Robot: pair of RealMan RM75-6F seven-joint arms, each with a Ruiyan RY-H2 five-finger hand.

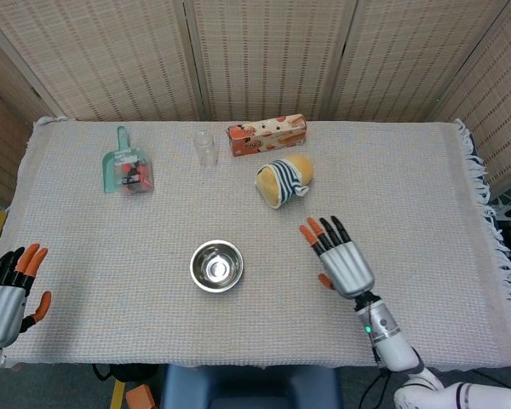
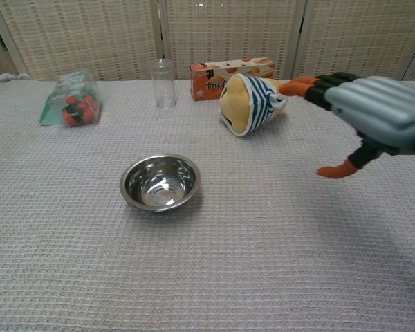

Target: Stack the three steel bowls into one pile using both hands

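Note:
The steel bowls (image 1: 216,265) (image 2: 160,182) stand nested in one pile near the middle of the cloth, a little toward the front edge. My right hand (image 1: 339,259) (image 2: 373,111) hovers well to the right of the pile, fingers spread, holding nothing. My left hand (image 1: 8,285) stays off the table's front left corner, fingers apart and empty; the chest view does not show it.
At the back lie a green scoop (image 1: 126,168) (image 2: 70,105) with small red items, a clear cup (image 1: 205,147) (image 2: 163,83), an orange box (image 1: 266,134) (image 2: 225,74) and a yellow toy in a striped cloth (image 1: 283,180) (image 2: 249,103). The table's fringed right edge (image 1: 481,213) is near.

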